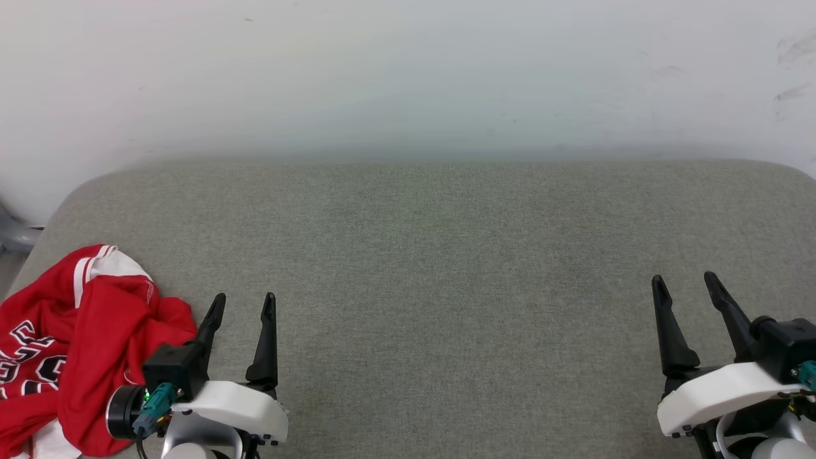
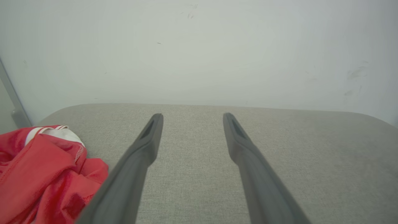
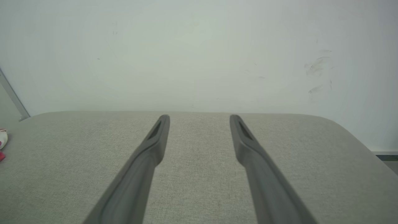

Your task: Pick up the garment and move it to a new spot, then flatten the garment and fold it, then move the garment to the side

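Note:
The red garment point(image 1: 76, 344) lies crumpled at the near left corner of the grey cushioned surface point(image 1: 446, 268), with a white sleeve patch, striped trim and black white-outlined lettering showing. Just to its right my left gripper point(image 1: 245, 299) stands open and empty, its camera housing close to the cloth. The left wrist view shows the garment point(image 2: 43, 174) bunched to the left of my left gripper point(image 2: 192, 115). At the lower right my right gripper point(image 1: 685, 278) is open and empty, far from the shirt. In the right wrist view a sliver of the garment point(image 3: 2, 143) shows left of the right gripper point(image 3: 200, 117).
A white wall point(image 1: 408, 76) with a few scuff marks rises right behind the grey surface. The surface's rounded corners lie at the far left and far right. A grey metal leg point(image 1: 13, 233) stands beyond the left edge.

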Available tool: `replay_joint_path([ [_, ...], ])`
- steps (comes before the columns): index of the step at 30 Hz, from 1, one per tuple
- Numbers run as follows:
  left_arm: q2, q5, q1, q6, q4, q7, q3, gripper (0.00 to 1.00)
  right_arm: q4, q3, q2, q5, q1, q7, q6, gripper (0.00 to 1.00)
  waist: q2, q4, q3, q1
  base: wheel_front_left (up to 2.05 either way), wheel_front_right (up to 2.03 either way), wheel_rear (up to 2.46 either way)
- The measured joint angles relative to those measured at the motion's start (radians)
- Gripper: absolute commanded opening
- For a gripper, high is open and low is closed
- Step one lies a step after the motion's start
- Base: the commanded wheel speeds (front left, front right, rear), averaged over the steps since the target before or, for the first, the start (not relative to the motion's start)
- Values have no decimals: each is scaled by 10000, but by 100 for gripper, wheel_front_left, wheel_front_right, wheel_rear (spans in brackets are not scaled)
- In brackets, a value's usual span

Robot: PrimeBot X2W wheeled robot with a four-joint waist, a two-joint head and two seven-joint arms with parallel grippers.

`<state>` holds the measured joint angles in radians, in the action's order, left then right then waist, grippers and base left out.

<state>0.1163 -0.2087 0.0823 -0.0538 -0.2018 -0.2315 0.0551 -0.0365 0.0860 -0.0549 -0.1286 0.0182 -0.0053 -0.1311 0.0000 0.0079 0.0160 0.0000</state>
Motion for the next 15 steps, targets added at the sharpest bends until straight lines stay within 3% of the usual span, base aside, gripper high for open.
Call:
replay_joint_path([
  [15,-253,180,49,-249,-424,-270,-209,100,-42,81,19,433,-48,-115,0,100,0,41,10,0,0,0,0],
])
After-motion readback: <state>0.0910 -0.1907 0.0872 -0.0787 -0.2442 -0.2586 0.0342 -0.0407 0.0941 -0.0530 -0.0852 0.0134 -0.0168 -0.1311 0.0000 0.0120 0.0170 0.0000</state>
